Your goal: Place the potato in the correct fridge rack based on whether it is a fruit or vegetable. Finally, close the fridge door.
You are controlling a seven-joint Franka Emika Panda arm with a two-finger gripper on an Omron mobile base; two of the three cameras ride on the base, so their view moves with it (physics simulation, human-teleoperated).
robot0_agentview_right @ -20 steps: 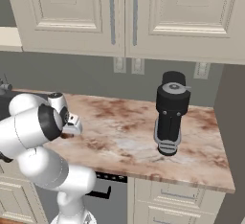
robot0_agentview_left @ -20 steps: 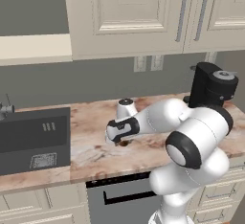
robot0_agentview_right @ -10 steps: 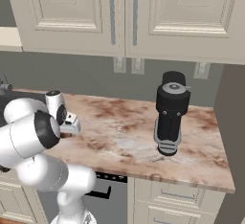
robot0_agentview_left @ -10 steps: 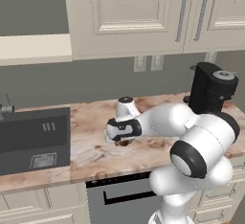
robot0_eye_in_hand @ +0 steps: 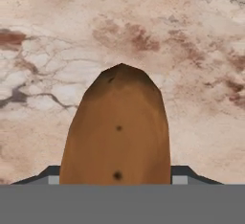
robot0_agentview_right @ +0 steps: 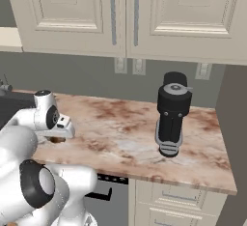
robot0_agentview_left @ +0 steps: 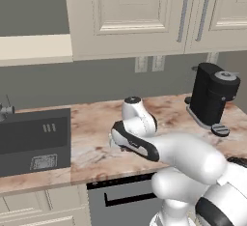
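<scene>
Since a second ago the arm has drawn back over the counter [robot0_agentview_left: 96,138] toward the cameras and its elbow has dropped lower, while the coffee machine [robot0_agentview_right: 171,114] and cupboards stand as they did. The gripper [robot0_agentview_right: 57,137] hangs just above the marbled brown-and-cream stone top, its jaws closed on the potato [robot0_eye_in_hand: 118,132], which fills the space between the two dark fingertips [robot0_eye_in_hand: 184,172] in the hand view. The potato is a dull, matte brown oval with a few small dark eyes, tapering to a blunt point; in the right base view a bit of it shows under the white hand. The black sink [robot0_agentview_left: 34,140] sits at the counter's left end
</scene>
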